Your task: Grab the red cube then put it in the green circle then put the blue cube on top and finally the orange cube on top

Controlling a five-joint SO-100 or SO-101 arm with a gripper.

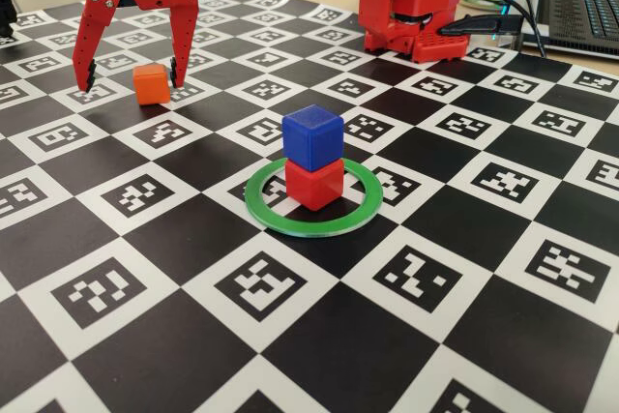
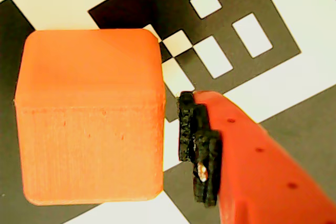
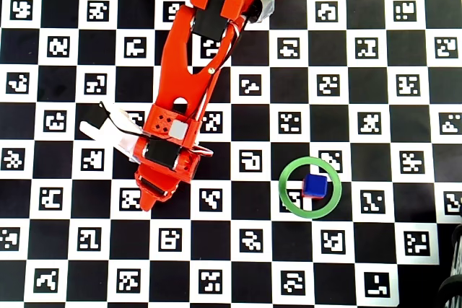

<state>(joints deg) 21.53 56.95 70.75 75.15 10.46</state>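
Two of the three placements look finished: the small deep red plastic cube (image 1: 313, 184) sits inside the flat bright green ring (image 1: 280, 219) on the checkered marker-printed worktop (image 1: 290, 355), and the royal blue plastic cube (image 1: 312, 136) rests squarely on top of it, both free of the arm. In the overhead view only the blue cube shows within the ring, hiding the red one beneath. What remains is the bright orange plastic cube (image 1: 151, 84), which stands on the worktop well apart from the stack. The red two-finger gripper (image 1: 133, 74) is lowered over it with its jaws spread wide, one finger on either side. In the wrist view a black-padded fingertip (image 2: 198, 148) stands just beside the cube, not pressing it. So the last grab has not been made, and lifting and stacking are left.
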